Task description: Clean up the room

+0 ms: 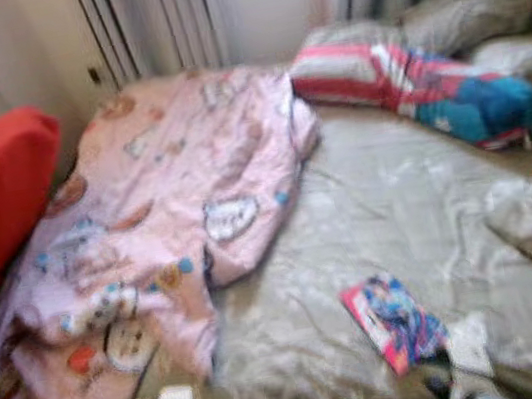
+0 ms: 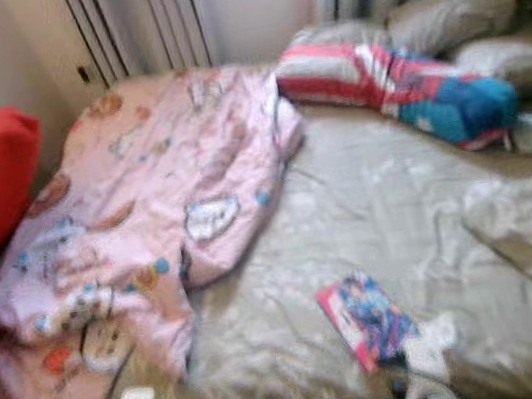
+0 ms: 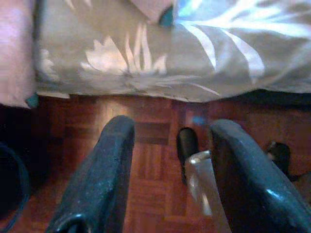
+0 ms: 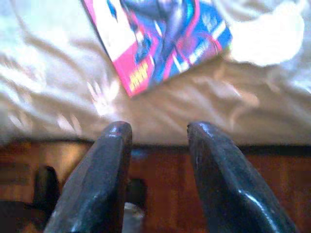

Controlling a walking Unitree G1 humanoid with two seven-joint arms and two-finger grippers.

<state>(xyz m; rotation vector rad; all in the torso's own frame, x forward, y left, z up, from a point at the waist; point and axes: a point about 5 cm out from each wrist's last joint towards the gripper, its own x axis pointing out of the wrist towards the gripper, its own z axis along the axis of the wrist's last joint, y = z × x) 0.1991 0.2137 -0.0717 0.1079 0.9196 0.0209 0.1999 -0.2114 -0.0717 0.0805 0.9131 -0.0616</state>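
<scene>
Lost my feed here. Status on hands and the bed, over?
Left hand open, empty, above floor at bed edge. Right hand open, empty, short of the book on the grey sheet. Pink duvet bunched left, striped pillow at head.

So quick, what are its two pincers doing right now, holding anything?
Left pincer: open, holding nothing, over the floor by the bed.
Right pincer: open, empty, just short of the magazine.
</scene>
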